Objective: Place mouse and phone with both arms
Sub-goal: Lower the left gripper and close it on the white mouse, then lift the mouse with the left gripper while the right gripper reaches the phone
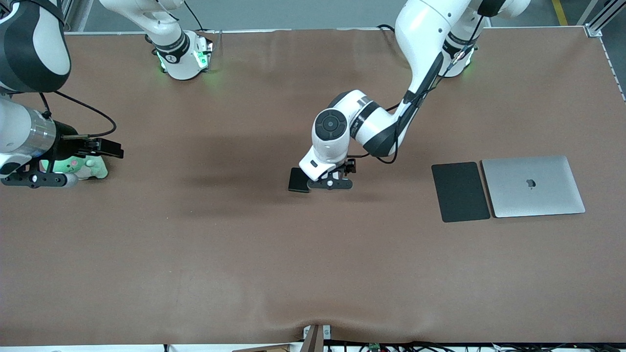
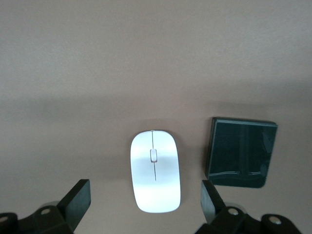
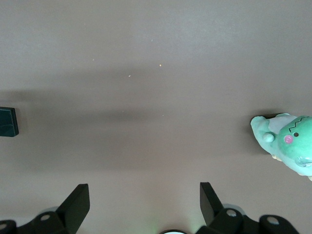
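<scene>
The white mouse [image 2: 155, 170] lies on the brown table, and the black phone [image 2: 240, 152] lies close beside it, apart from it. My left gripper [image 2: 145, 197] is open just over the mouse, one finger on each side, touching nothing. In the front view the left gripper [image 1: 330, 184] hides the mouse, and the phone [image 1: 298, 180] shows beside it toward the right arm's end. My right gripper [image 3: 145, 197] is open and empty over the table by a green toy. In the front view the right gripper [image 1: 35, 180] is at the right arm's end.
A green plush toy [image 1: 92, 167] lies under the right hand and also shows in the right wrist view [image 3: 287, 141]. A flat black mouse pad [image 1: 459, 191] and a closed silver laptop [image 1: 533, 186] lie side by side toward the left arm's end.
</scene>
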Controlling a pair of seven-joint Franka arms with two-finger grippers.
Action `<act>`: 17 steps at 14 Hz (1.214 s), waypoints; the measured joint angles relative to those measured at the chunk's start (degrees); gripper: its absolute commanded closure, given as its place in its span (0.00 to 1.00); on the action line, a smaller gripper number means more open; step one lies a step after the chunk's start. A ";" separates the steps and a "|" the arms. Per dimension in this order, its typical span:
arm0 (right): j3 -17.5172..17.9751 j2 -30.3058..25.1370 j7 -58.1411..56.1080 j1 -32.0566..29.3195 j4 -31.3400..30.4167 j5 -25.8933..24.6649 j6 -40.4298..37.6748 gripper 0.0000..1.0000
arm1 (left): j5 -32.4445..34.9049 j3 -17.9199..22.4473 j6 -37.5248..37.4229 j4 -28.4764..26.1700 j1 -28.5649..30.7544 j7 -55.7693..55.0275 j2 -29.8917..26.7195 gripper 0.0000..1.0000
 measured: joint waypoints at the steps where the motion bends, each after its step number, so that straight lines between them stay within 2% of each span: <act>1: 0.02 0.00 0.00 0.04 0.00 0.10 0.00 0.00 | 0.00 0.08 0.08 -0.03 0.01 0.00 0.46 0.00; 5: 0.10 0.00 0.31 1.39 0.05 3.61 0.00 0.00 | 0.00 0.13 0.08 -0.14 0.01 -0.90 2.40 0.00; 10: 0.14 0.20 0.60 3.09 0.07 3.89 0.13 0.00 | 0.00 0.14 3.43 -0.53 0.02 -2.49 4.67 0.00; 17: 0.21 2.47 8.79 8.34 0.40 3.90 3.56 0.00 | 0.00 0.06 6.42 -1.71 -0.20 -3.97 6.19 0.00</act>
